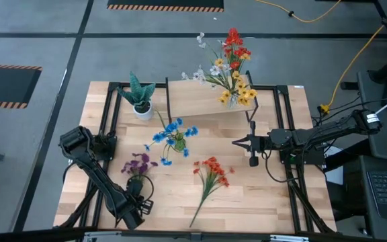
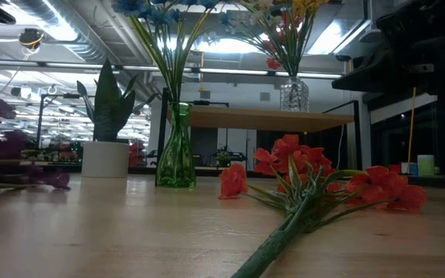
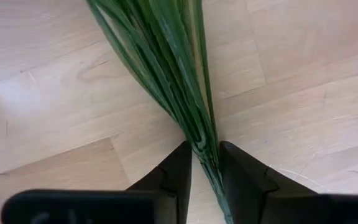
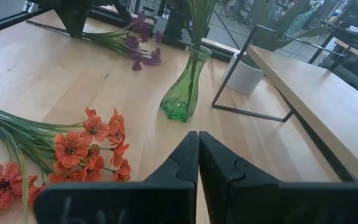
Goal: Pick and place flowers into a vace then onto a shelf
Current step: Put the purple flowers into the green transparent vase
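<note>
Left gripper (image 1: 134, 214) is at the near-left corner of the desk (image 1: 261, 195), jaws part open around the green stem bundle of the purple flowers (image 1: 138, 163). In the left wrist view the stems (image 3: 179, 93) run straight between the two fingers (image 3: 176, 171), not yet pinched. The purple blossoms lie flat on the desk, left of centre.

Right gripper (image 1: 237, 142) hovers right of centre, pointing left toward the green vase (image 4: 182, 90); jaws fully closed, nothing in them.

Green glass vase stands upright mid-desk holding the blue flowers (image 1: 173, 132). Orange flowers (image 1: 212, 171) lie loose on the desk, near and right of the vase, stem pointing to the near edge.

Shelf (image 1: 207, 101) sits at the far side of the desk. A clear vase (image 2: 293, 94) with a mixed red, yellow and white bunch (image 1: 232, 67) stands on its right end. Potted spiky plant (image 1: 140, 97) is on the desk just left of the shelf.
</note>
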{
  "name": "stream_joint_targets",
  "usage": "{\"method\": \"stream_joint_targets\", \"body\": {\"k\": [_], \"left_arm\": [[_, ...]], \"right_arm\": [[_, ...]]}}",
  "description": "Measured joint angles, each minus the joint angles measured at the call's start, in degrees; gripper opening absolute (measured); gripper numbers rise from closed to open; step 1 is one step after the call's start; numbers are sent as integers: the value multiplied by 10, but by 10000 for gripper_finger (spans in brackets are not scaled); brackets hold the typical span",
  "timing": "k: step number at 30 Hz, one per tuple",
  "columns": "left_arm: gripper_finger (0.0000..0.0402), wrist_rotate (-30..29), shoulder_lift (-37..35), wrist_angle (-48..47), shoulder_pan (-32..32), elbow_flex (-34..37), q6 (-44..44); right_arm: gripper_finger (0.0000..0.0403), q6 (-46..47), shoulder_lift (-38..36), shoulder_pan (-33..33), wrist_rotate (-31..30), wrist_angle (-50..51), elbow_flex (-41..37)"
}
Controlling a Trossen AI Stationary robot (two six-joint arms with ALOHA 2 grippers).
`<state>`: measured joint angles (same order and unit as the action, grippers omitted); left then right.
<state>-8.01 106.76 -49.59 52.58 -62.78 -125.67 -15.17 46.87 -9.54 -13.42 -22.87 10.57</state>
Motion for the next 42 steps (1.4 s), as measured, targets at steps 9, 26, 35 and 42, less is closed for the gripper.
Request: {"method": "stream_joint_targets", "body": {"k": [9,26,35,42], "left_arm": [[118,-19,0,-1,0,0,-37],[154,-56,1,-37,2,7,-95],[107,-45,1,-40,0,9,-68],[20,-57,1,-39,1,9,-56]], "right_arm": [[16,-1,0,0,0,0,0],[16,-3,0,0,0,0,0],[16,-3,0,0,0,0,0],[16,-3,0,0,0,0,0]]}}
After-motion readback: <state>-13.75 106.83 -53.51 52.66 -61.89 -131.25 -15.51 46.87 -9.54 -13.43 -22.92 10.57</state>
